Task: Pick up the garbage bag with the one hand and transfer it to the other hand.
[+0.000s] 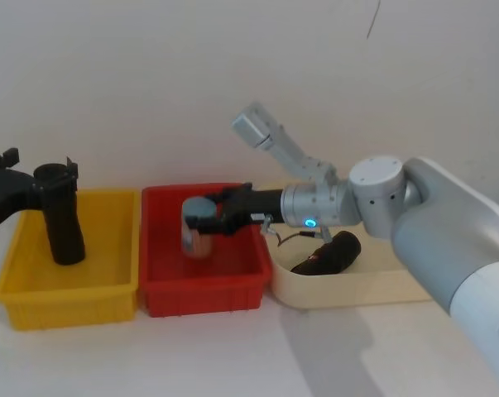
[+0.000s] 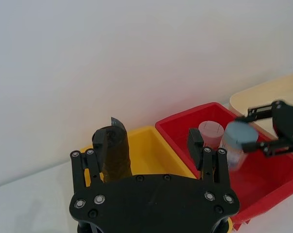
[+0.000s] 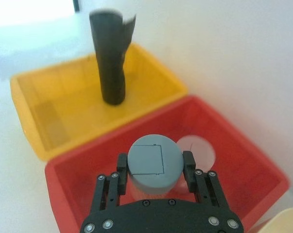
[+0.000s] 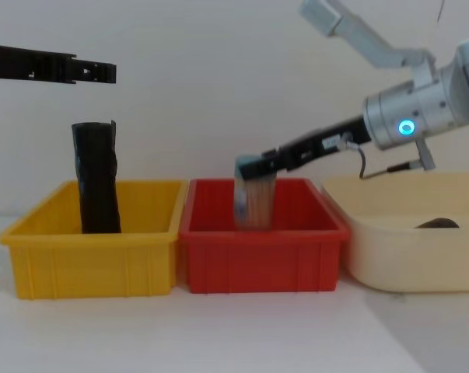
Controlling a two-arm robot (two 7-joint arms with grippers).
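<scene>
Two grippers away from garbage bag [image 1: 330, 253], bag lying in cream tray [image 1: 357, 291], right gripper [image 1: 201, 222] jaws clamped on grey-lidded jar [image 1: 198, 238] over red bin [image 1: 203, 294], left gripper [image 4: 102, 72] jaws apart above upright black roll [image 4: 96, 179] in yellow bin [image 4: 86, 260].

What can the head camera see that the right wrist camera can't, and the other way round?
Head: the cream tray with a black roll lying in it, and the left gripper by the upright roll. Right wrist: a pale round thing beside the jar. Both: yellow bin, upright roll, red bin, and the right gripper shut on the jar.
</scene>
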